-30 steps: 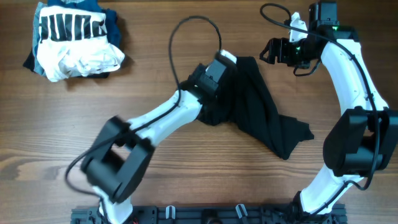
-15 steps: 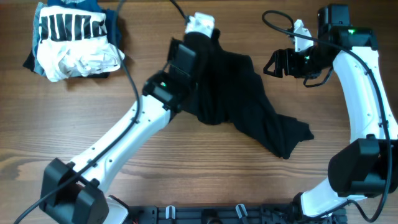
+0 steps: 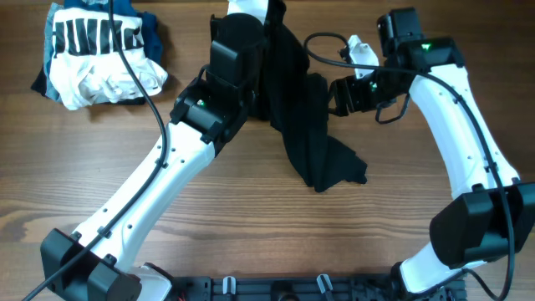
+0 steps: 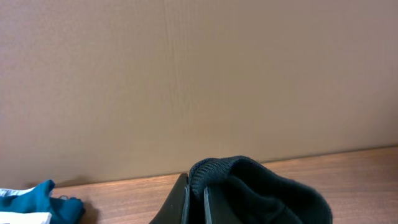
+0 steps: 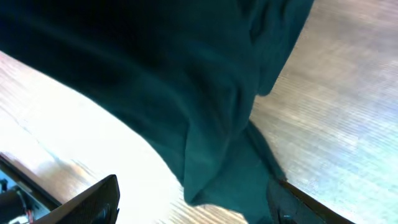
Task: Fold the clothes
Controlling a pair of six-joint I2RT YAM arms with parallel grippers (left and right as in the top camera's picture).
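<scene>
The black shirt hangs in a long bunch from my left gripper at the far edge of the table, its lower end trailing on the wood. In the left wrist view the jaws are shut on a ribbed black edge of the shirt. My right gripper is open beside the hanging fabric on its right. In the right wrist view its dark fingers are spread wide with the shirt between and ahead of them, not gripped.
A bundle of blue, white and black-striped garments lies at the far left corner, and shows at the left wrist view's lower left. A black cable loops near the right arm. A brown wall backs the table.
My left gripper has lifted the shirt up and toward the far edge, drawing the spread fabric into a narrow hanging bunch. My right gripper has moved left to the fabric.
</scene>
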